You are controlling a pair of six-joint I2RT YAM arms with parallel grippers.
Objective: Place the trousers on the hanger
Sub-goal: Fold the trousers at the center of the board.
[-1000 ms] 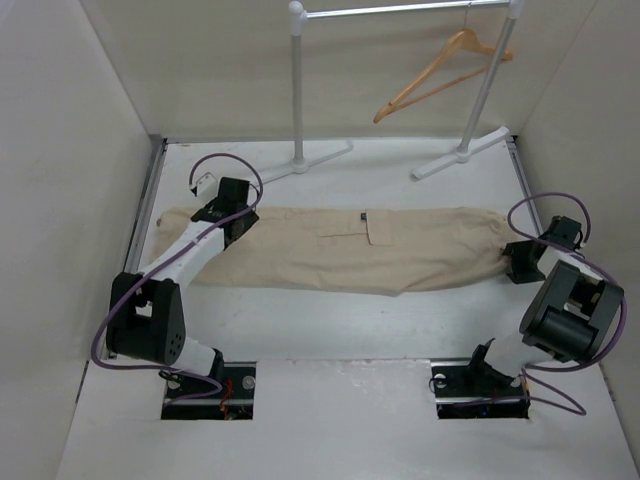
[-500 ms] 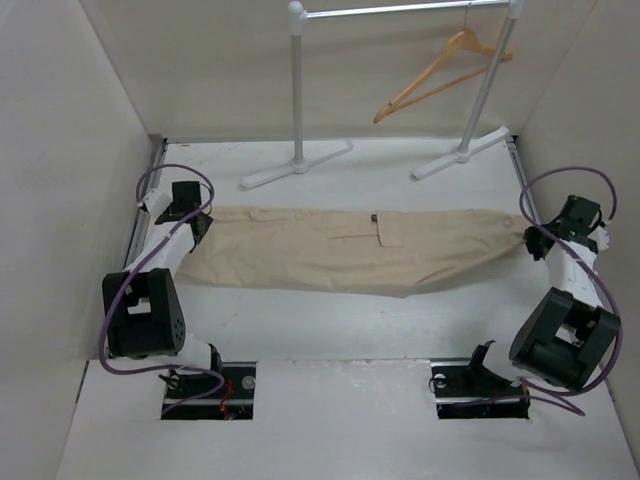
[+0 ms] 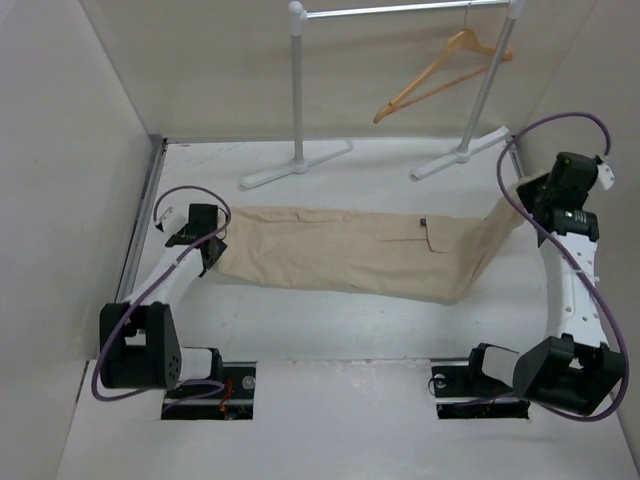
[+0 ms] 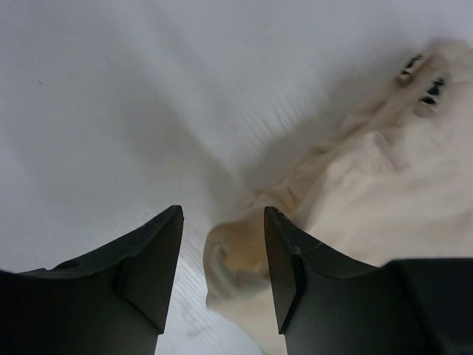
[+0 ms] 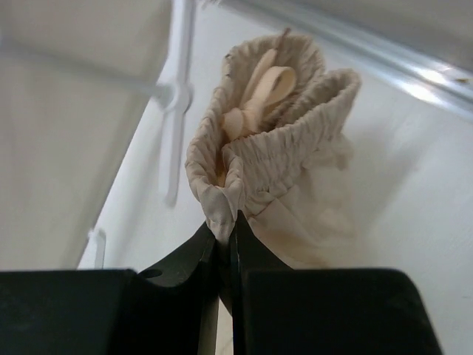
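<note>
The beige trousers (image 3: 340, 250) lie stretched across the table, their right end lifted. My right gripper (image 3: 543, 203) is shut on the gathered waistband (image 5: 273, 126) and holds it above the table; its jaws (image 5: 225, 222) pinch a fold of the band. My left gripper (image 3: 208, 245) is open at the trousers' left end. In the left wrist view its fingers (image 4: 222, 218) straddle a bunched cuff (image 4: 236, 259) lying on the table, without closing on it. The wooden hanger (image 3: 440, 75) hangs on the rack at the back right, apart from both grippers.
The white garment rack (image 3: 297, 80) stands at the back, its two feet (image 3: 295, 166) on the table just behind the trousers. White walls close in the left, right and back. The right rack foot (image 3: 462, 155) is near my right gripper.
My right gripper has risen and moved back with the waistband, dragging the trousers to the right. My left gripper has moved a little left and nearer.
</note>
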